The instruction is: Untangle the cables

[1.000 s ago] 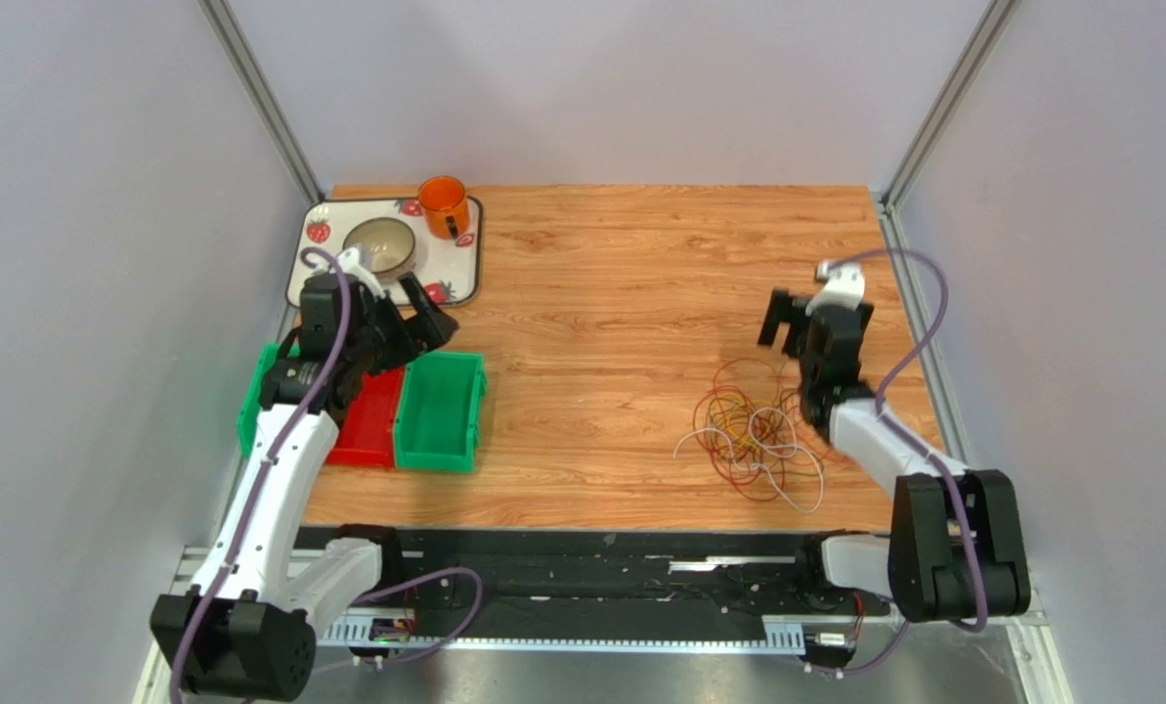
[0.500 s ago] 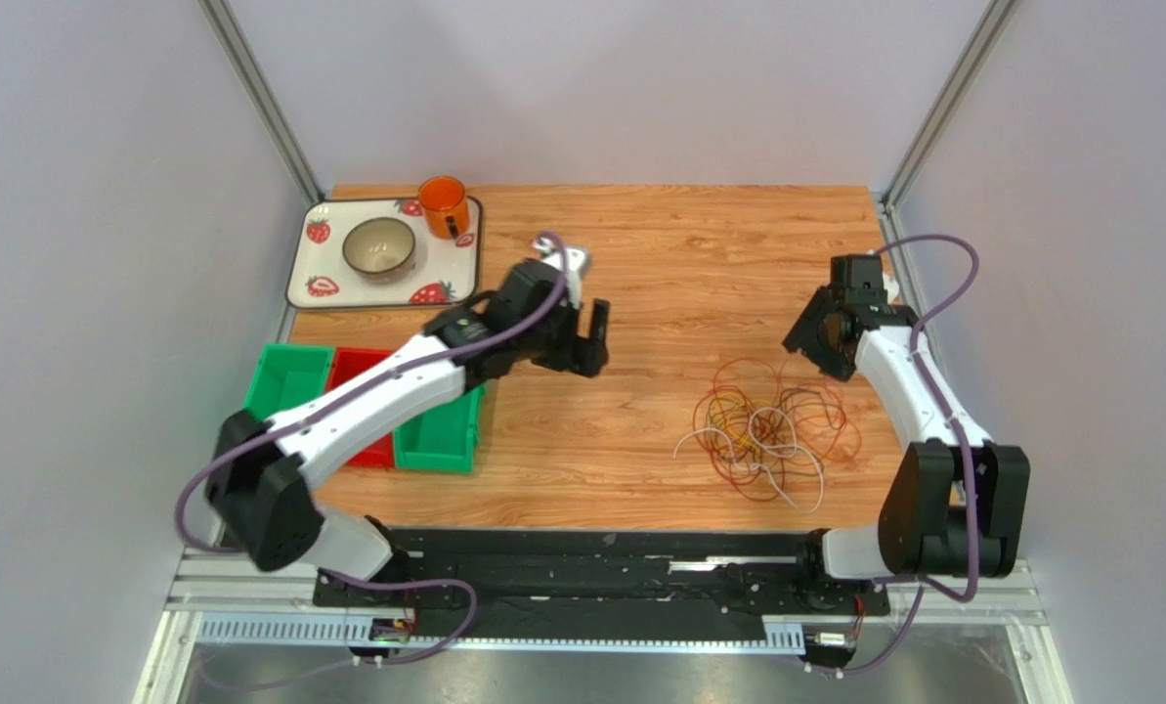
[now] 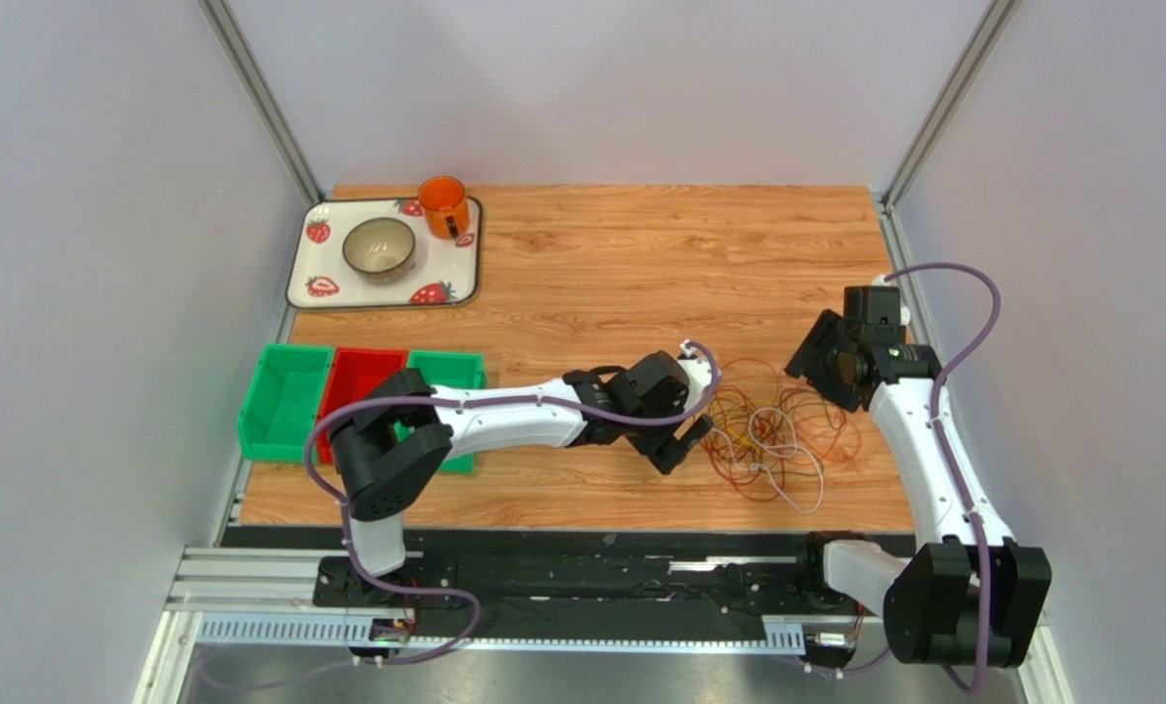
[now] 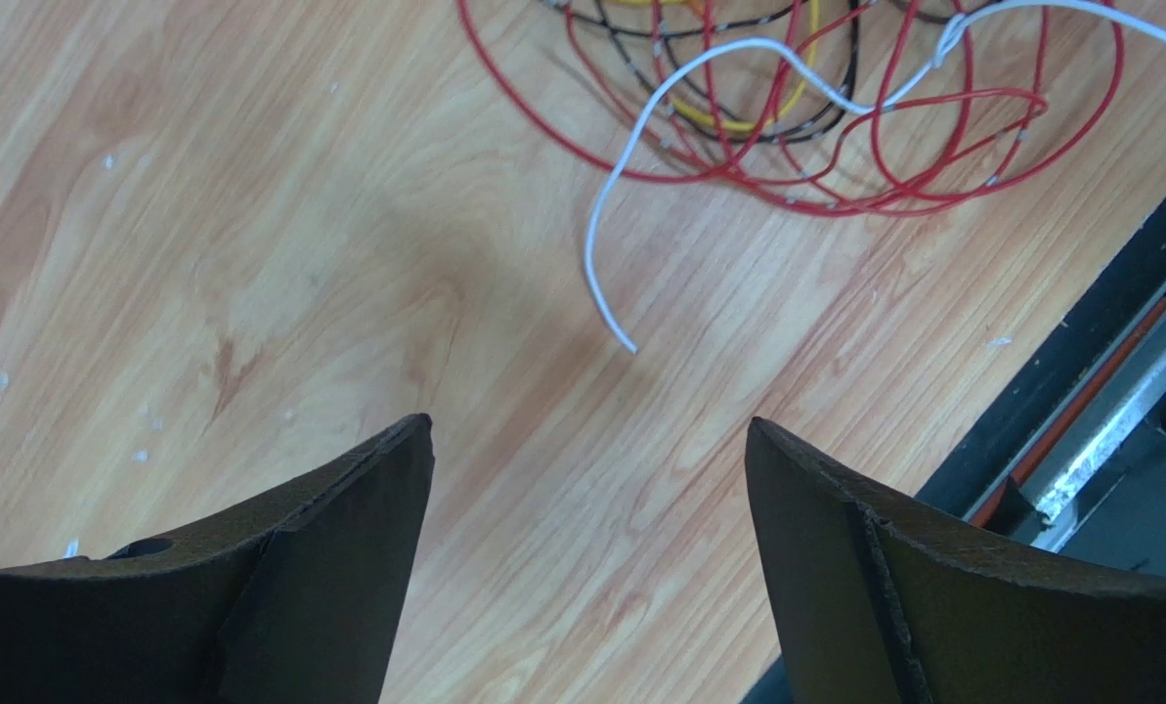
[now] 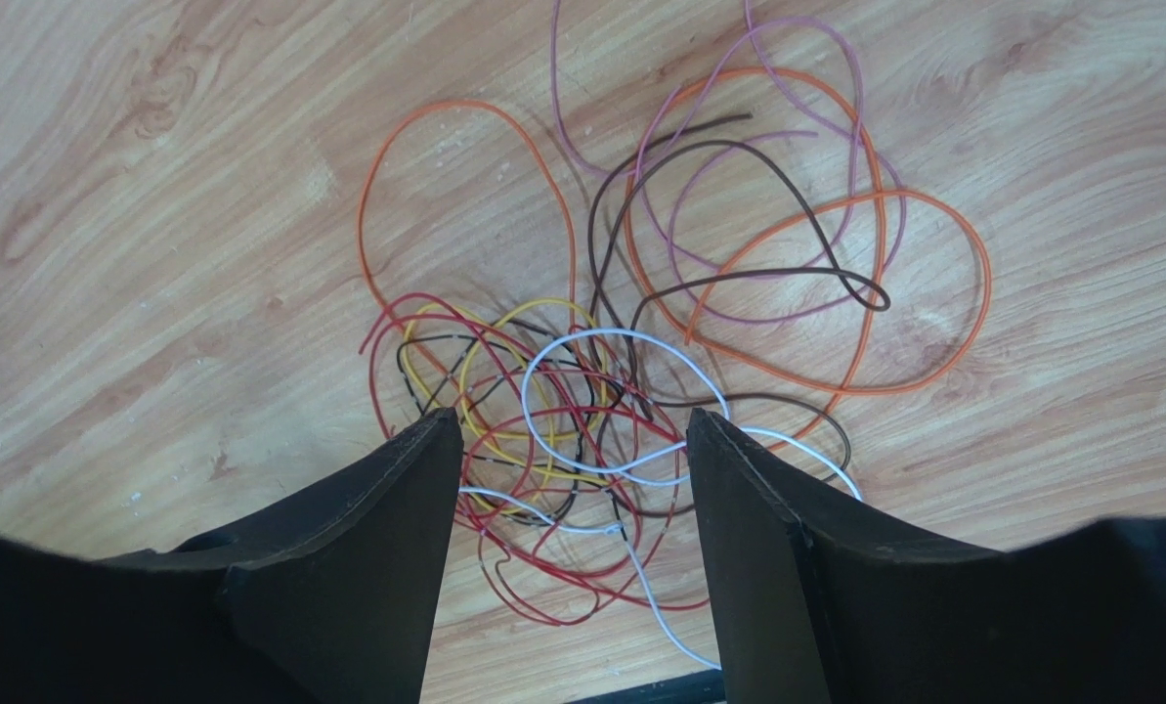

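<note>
Seen from above, the cables (image 3: 762,430) lie in one tangled heap at the near right of the wooden table (image 3: 618,264). The left gripper (image 3: 680,440) sits just beside the heap's left edge and the right gripper (image 3: 826,364) at its far right edge.

In the left wrist view, the fingers stand spread over bare wood with nothing between them. A loose white end (image 4: 592,250) trails out of the red loops (image 4: 816,210) just ahead — probably the easiest strand to take first.

In the right wrist view, the fingers are parted and empty above the knot's crossing, with orange loops (image 5: 464,103) fanning out beyond. The sound move is to pinch a single strand near a free end and draw it away from the heap — grabbing at the crossing would likely tighten it.
</note>
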`<state>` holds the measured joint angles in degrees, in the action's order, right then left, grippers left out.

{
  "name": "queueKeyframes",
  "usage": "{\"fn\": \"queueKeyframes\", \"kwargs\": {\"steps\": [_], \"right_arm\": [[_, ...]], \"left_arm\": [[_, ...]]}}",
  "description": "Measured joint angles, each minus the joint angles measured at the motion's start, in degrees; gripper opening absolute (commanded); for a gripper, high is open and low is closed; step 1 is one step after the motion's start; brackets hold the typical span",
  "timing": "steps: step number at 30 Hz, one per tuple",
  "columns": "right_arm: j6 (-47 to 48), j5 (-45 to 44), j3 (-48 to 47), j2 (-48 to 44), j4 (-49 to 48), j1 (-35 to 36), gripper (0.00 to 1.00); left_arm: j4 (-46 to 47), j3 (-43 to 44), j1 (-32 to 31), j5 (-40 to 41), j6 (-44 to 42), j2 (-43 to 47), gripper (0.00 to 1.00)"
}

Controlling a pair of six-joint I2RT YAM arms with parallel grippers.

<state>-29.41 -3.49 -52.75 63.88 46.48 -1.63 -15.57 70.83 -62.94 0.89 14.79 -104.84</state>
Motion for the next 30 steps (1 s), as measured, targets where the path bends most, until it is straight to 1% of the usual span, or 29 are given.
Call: {"fn": "queueKeyframes", "kwargs": {"steps": [1,4,7,10,12,13,14,15,16,20,24,25,26,27,30], "right_arm": [[0.2,0.2,0.3,0.0,0.0,0.0,0.62],[0.5,1.0,0.8,0.3,0.2,0.1,0.62],[0.8,2.2,1.1,0.7,0.1,0.1,0.61],[1.1,3.4,1.3,1.0,0.0,0.1,0.61],[1.2,4.1,1.3,1.1,0.0,0.2,0.61],[1.2,4.5,1.3,1.1,0.0,0.3,0.61],[1.3,4.8,1.3,1.1,0.0,0.4,0.61],[1.3,5.2,1.3,1.1,0.0,0.4,0.61],[1.4,5.7,1.3,1.2,0.0,0.5,0.61],[1.1,7.3,2.1,1.4,-0.6,2.0,0.63],[-0.5,7.5,3.8,3.0,-0.9,7.4,0.63],[-1.1,7.3,4.1,4.5,-1.0,7.9,0.62],[-1.6,7.1,4.3,6.5,-1.2,11.3,0.61],[-1.9,6.6,4.5,8.1,-1.3,12.7,0.61],[-2.9,6.1,5.0,13.8,-1.9,16.0,0.6]], "left_arm": [[1.2,0.0,-0.2,-0.3,-1.0,-0.5,0.84],[4.6,0.0,-0.2,-1.2,-3.4,-2.8,0.77],[6.1,0.9,0.0,-2.1,-5.2,-6.3,0.74],[7.1,2.8,0.0,-2.1,-6.3,-9.2,0.65],[7.8,4.4,0.0,-2.4,-6.5,-10.4,0.53],[7.8,5.1,0.0,-2.4,-6.6,-11.0,0.44],[7.8,5.6,0.0,-2.5,-6.6,-11.4,0.22],[7.8,6.0,-0.1,-2.6,-6.6,-11.8,0.05],[7.7,6.4,-0.1,-2.7,-6.5,-12.2,0.0],[7.6,6.6,-0.1,-2.6,-6.7,-12.4,0.0],[7.0,6.5,-0.1,-0.6,-6.6,-12.2,0.0],[6.6,6.5,-0.1,0.0,-6.6,-11.9,0.0],[6.0,6.5,-0.1,0.7,-6.6,-11.5,0.0],[5.4,6.4,-0.1,1.7,-6.1,-10.9,0.0],[4.0,5.3,0.2,3.8,-6.2,-7.8,0.0]]}}
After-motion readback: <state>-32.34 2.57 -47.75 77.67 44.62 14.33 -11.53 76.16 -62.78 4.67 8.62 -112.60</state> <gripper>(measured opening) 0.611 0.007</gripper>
